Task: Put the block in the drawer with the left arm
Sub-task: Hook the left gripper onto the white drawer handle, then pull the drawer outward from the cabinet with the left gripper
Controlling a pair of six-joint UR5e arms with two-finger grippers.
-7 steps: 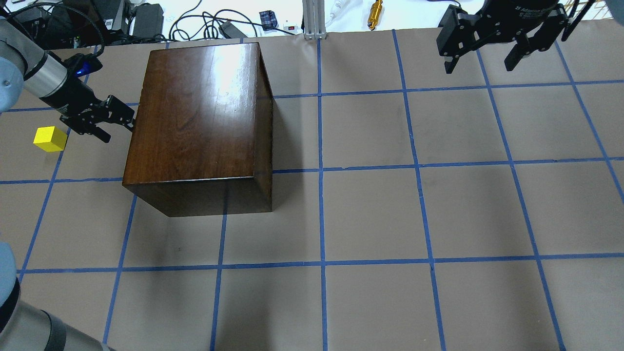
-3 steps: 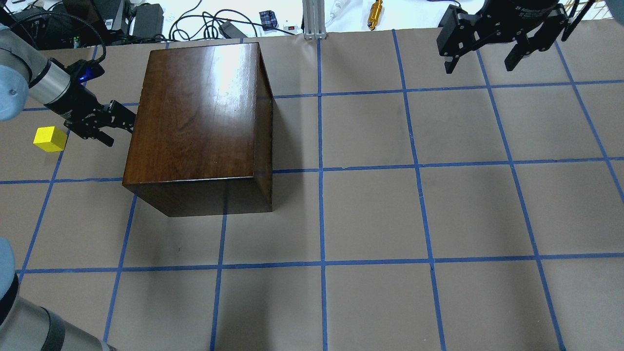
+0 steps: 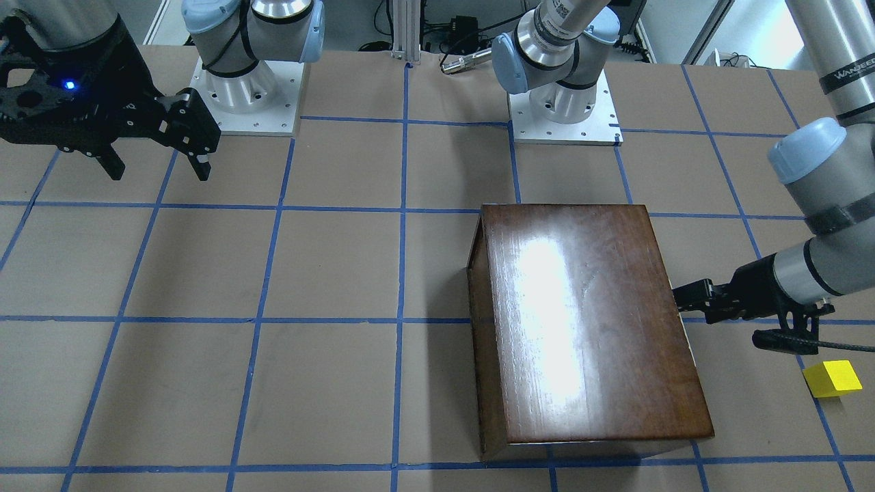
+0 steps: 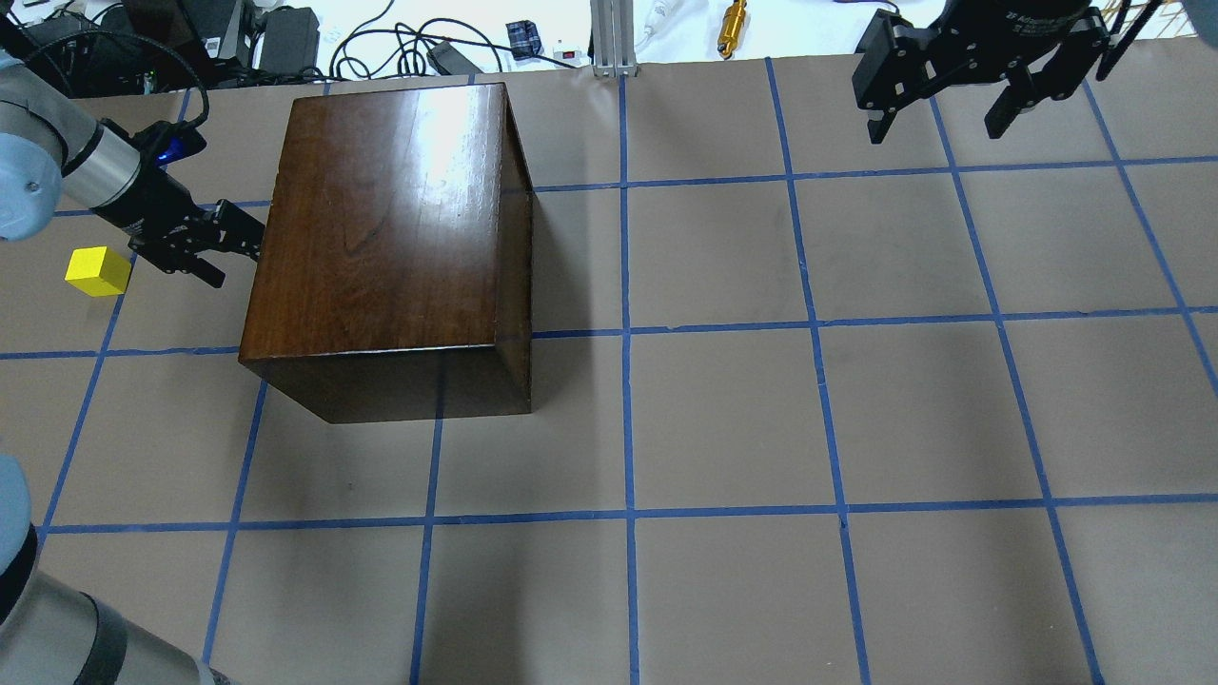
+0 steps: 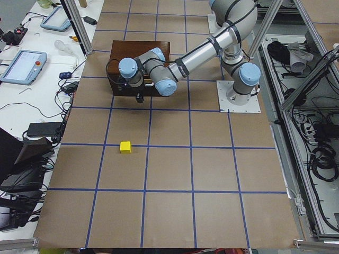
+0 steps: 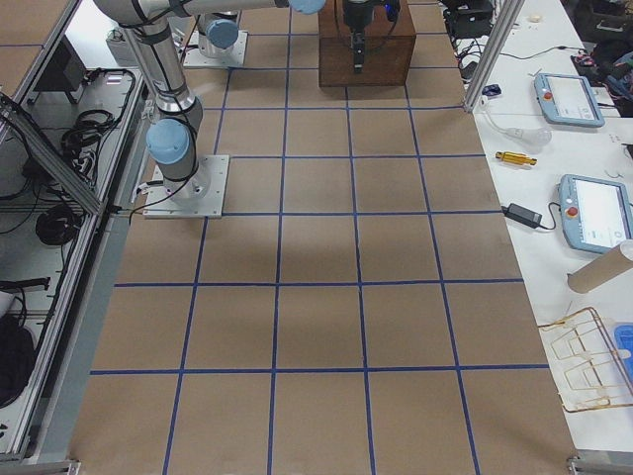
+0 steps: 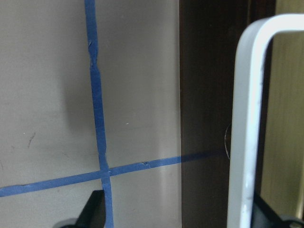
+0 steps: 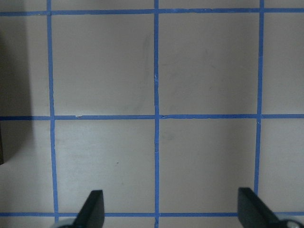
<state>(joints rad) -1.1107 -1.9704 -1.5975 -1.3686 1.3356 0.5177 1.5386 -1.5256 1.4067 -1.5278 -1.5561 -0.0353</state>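
Note:
The yellow block (image 4: 97,271) lies on the table, left of my left gripper (image 4: 228,249); it also shows in the front view (image 3: 832,378) and the left view (image 5: 125,146). My left gripper is open at the left side of the dark-brown cabinet (image 4: 381,219). In the left wrist view a white handle (image 7: 243,133) stands over the drawer's dark front panel (image 7: 209,95), between my fingers and close to the right one. The drawer looks shut. My right gripper (image 4: 942,119) is open and empty, high at the far right.
The cabinet (image 3: 588,321) stands on brown paper with a blue tape grid. Cables and tools lie beyond the far table edge (image 4: 428,48). The robot bases (image 3: 239,96) sit at the near side.
My left wrist has swung slightly back and right, while the fingertips stay at the cabinet's left side. The block and right arm have not moved.

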